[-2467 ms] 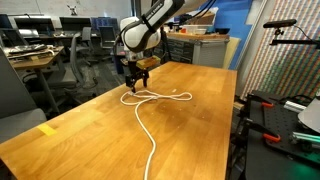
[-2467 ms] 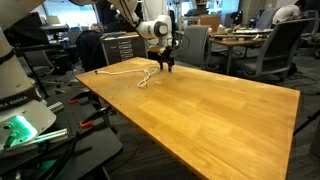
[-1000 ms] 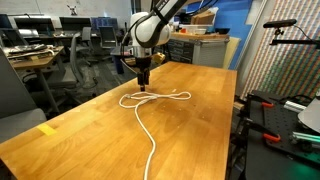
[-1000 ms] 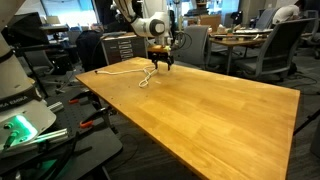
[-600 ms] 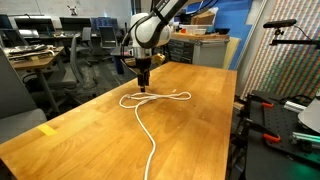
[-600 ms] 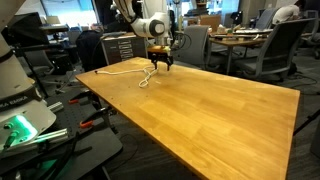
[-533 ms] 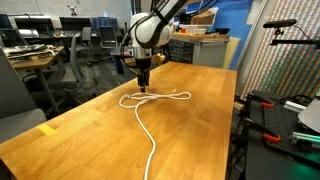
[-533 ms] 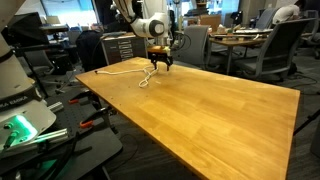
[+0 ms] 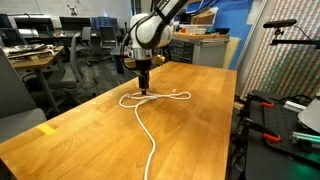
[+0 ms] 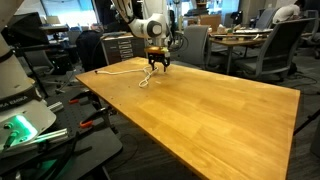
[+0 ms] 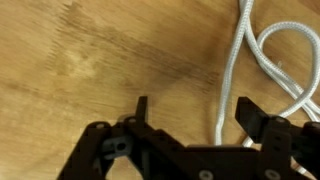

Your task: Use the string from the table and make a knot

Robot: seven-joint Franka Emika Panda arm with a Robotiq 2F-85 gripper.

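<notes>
Poising the gripper (image 9: 144, 88) tip-down over the looped end of the string (image 11: 243, 20), you had its jaws spread wide and gripping nothing, one strand lying between the fingers (image 11: 141, 108), while the rest of the string trailed across the table (image 9: 200, 130) toward its near edge.

The string (image 9: 151, 143) lies looped on the table (image 9: 80, 130) beneath the fingers (image 9: 144, 86).
</notes>
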